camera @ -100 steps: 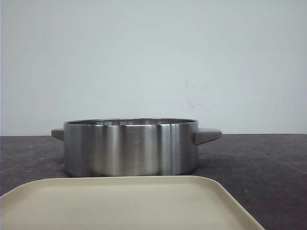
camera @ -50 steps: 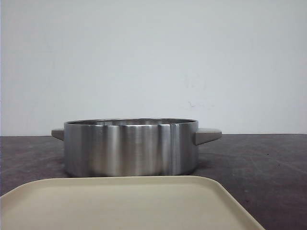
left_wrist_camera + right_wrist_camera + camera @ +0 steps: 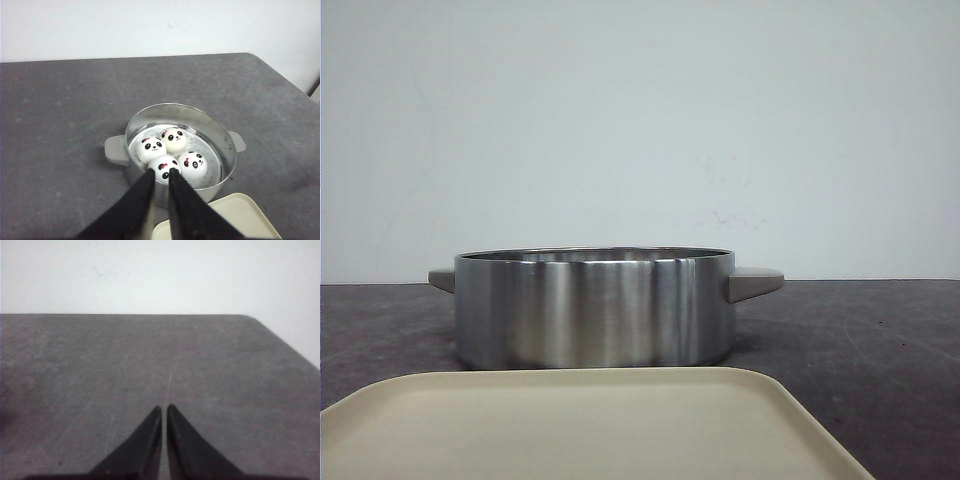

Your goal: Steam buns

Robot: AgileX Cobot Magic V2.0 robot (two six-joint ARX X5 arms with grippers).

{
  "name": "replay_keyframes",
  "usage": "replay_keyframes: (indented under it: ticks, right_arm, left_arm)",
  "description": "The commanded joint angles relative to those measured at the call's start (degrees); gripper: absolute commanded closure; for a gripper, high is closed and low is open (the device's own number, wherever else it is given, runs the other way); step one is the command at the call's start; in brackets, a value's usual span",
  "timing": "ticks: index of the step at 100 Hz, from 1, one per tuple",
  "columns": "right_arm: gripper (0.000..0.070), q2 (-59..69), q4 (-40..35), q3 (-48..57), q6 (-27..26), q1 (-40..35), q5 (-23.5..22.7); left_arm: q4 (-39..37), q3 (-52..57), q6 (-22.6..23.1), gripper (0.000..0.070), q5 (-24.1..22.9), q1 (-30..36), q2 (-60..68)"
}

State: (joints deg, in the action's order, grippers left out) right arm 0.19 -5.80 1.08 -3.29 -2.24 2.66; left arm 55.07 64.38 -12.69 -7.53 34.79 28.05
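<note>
Four white panda-face buns lie together inside the steel pot (image 3: 226, 150): one (image 3: 151, 149), one (image 3: 174, 139), one (image 3: 194, 165) and the nearest one (image 3: 164, 165). In the front view the pot (image 3: 590, 310) stands side-on and its wall hides the buns. My left gripper (image 3: 161, 171) hangs above and just short of the pot's near rim. Its jaws are almost together and hold nothing. My right gripper (image 3: 164, 407) is shut and empty over bare table, away from the pot. Neither gripper shows in the front view.
A cream tray (image 3: 590, 425) lies in front of the pot, with nothing on it; its corner shows in the left wrist view (image 3: 240, 215). The pot has two grey side handles (image 3: 116, 150). The dark grey table (image 3: 100, 355) ends at a white wall.
</note>
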Motion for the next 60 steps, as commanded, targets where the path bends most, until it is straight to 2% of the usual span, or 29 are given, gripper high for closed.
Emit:
replay_keyframes:
  ticks: [1,21,60]
  right_arm:
    - [0.0689,0.02,-0.83,-0.44,-1.62,-0.04,-1.20]
    - [0.0690,0.02,-4.39,-0.44,-2.32,-0.04,-1.18]
    - [0.0690,0.02,-3.17,-0.44,-1.88,-0.24,-1.18]
  left_arm:
    - [-0.63,0.70,-0.04,0.0700,-0.13,0.48,0.28]
    - [-0.63,0.70,-0.04,0.0700,-0.13,0.48,0.28]
    - [-0.63,0.70,-0.04,0.0700,-0.13,0.48,0.28]
